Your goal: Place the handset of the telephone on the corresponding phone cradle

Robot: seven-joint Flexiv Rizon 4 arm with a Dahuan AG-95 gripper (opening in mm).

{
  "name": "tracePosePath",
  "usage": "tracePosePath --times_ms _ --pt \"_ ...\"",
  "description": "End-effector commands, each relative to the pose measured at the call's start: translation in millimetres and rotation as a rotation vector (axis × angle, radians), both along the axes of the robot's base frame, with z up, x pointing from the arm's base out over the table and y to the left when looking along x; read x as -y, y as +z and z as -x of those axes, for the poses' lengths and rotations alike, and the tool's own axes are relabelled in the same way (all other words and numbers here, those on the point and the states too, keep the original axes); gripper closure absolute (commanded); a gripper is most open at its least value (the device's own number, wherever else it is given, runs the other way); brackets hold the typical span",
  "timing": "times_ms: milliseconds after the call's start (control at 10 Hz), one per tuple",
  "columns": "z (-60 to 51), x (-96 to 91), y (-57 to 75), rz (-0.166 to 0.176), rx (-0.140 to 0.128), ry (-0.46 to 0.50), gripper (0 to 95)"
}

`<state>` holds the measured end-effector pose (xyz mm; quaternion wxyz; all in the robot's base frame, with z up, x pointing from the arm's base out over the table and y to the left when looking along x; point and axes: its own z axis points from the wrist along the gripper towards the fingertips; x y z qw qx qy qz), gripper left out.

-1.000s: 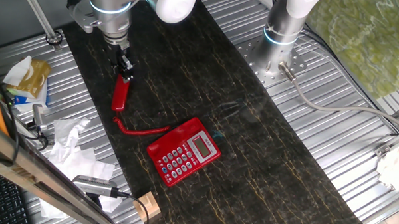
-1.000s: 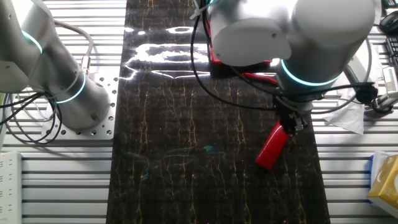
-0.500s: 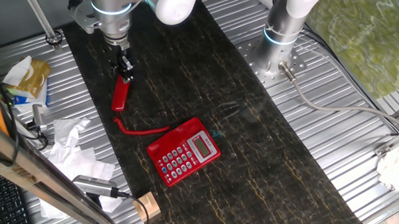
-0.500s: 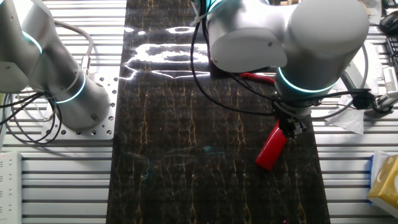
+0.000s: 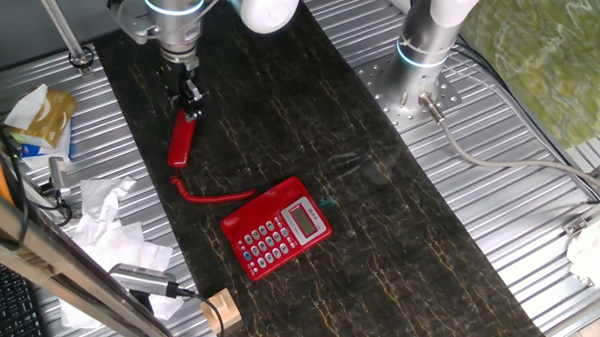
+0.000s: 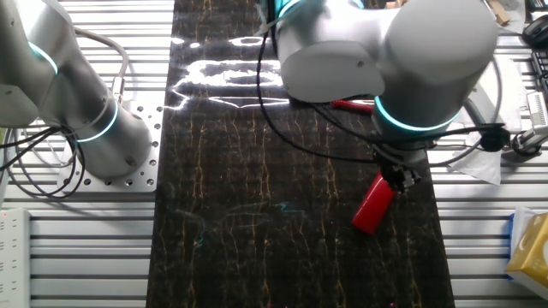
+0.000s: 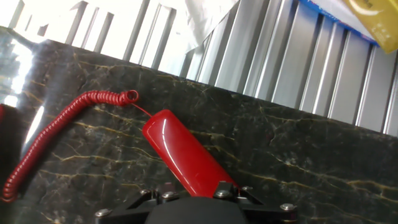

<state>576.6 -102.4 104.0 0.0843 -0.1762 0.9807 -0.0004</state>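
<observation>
The red handset (image 5: 182, 142) lies on the dark mat at the far left, and my gripper (image 5: 189, 107) is above its upper end. In the other fixed view the handset (image 6: 374, 205) slants down from the gripper (image 6: 396, 177). The hand view shows the handset (image 7: 186, 158) running out from beneath the gripper (image 7: 189, 198), with its coiled red cord (image 7: 56, 134) trailing left. The telephone (image 5: 276, 228) sits mid-mat, keypad and display up. Its phone cradle (image 5: 260, 203) is the bare strip on the side facing the handset. The cord (image 5: 209, 195) joins them.
A second arm's base (image 5: 424, 53) stands at the back right on the metal table. Crumpled paper (image 5: 108, 217), a yellow bag (image 5: 47, 115) and a wooden block (image 5: 220, 311) lie left of the mat. In the other fixed view my arm (image 6: 385, 51) hides the telephone.
My wrist has shifted slightly. The handset and telephone have stayed where they were.
</observation>
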Motion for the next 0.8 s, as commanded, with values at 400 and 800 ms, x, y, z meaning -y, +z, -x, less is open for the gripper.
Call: tracePosePath --times_ms 400,800 --pt "-0.7 -0.1 -0.2 -0.005 0.010 0.000 57.0" --pt "-0.7 -0.1 -0.2 0.076 -0.023 -0.068 57.0"
